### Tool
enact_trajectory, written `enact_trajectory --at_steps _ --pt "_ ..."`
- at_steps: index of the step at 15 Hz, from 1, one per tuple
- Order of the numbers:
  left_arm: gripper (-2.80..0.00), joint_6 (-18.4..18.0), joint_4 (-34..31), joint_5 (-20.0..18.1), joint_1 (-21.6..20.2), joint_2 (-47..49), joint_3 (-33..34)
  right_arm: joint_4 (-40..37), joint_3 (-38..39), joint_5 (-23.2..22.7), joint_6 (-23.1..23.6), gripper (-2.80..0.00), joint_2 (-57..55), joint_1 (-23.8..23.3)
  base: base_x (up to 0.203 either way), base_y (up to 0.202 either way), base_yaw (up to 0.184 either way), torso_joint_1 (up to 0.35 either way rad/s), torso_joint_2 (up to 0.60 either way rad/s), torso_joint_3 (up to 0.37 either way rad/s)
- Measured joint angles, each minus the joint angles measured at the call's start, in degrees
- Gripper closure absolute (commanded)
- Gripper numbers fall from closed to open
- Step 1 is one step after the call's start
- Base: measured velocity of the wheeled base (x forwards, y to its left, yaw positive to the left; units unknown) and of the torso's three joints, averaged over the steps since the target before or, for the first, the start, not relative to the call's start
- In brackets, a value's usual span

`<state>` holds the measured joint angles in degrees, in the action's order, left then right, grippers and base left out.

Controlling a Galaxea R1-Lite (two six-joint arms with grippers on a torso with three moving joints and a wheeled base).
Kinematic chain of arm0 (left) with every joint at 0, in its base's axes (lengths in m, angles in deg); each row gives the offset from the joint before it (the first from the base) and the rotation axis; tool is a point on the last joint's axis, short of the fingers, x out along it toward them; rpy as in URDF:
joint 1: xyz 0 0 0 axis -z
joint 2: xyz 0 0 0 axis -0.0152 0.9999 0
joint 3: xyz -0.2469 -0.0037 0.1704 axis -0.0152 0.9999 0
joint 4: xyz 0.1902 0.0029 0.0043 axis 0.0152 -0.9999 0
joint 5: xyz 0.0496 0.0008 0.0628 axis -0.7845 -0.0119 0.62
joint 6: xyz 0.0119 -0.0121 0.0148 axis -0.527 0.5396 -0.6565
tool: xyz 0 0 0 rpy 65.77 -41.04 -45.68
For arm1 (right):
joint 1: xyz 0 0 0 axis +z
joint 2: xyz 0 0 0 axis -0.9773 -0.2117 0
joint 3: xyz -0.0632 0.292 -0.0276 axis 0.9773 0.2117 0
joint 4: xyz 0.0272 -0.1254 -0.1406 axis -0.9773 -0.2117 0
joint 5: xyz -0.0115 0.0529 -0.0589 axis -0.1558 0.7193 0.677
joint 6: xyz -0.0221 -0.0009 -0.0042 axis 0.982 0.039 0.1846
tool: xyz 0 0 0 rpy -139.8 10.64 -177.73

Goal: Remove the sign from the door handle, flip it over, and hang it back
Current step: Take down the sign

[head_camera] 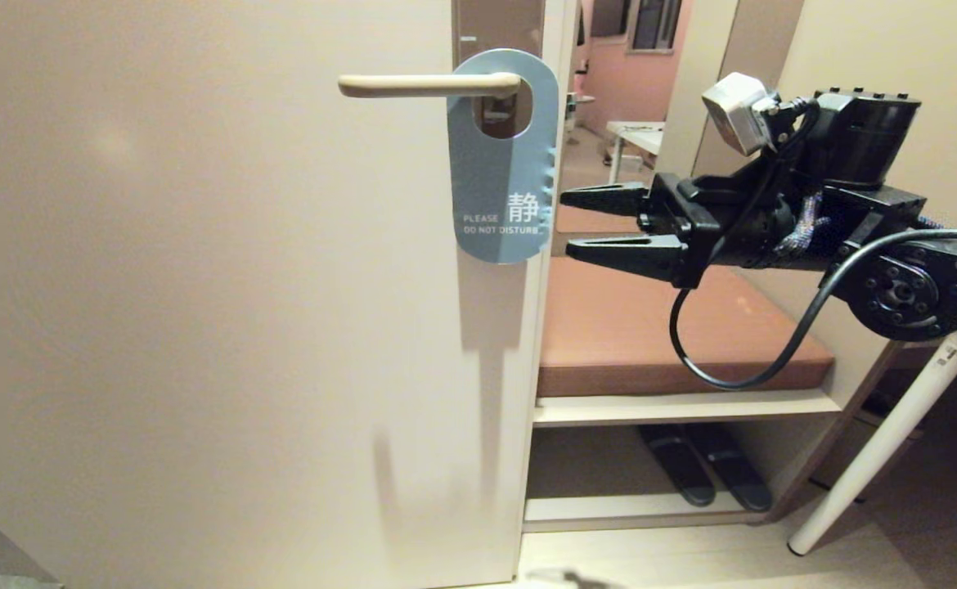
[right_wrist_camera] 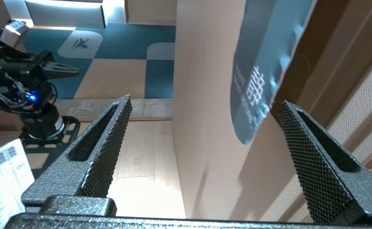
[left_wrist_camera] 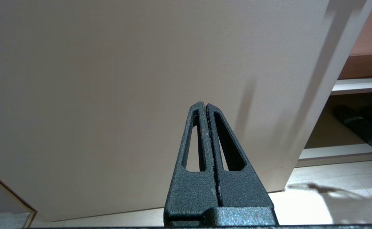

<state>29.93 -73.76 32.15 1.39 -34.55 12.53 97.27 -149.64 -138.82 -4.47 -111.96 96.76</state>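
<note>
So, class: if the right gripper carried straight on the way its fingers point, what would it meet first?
Most likely the sign hanging on the door handle. The open right gripper points at its lower right edge, just short of touching. Depth is unclear; it might meet the door's edge.

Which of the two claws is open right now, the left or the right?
The right claw, level beside the blue sign, with its fingers spread wide. The left claw is shut, fingers pressed together, pointing at the door.

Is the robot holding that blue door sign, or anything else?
Nothing. The right gripper is open beside the sign hanging on the door handle.
</note>
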Motion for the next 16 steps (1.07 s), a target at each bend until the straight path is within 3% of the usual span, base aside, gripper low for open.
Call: enact_trajectory --at_steps 16 --pt "0.0 0.0 0.0 0.0 0.0 0.0 0.0 -0.1 -9.0 0.0 0.3 -2.8 -6.9 3.9 0.0 0.0 0.0 0.0 0.0 0.0"
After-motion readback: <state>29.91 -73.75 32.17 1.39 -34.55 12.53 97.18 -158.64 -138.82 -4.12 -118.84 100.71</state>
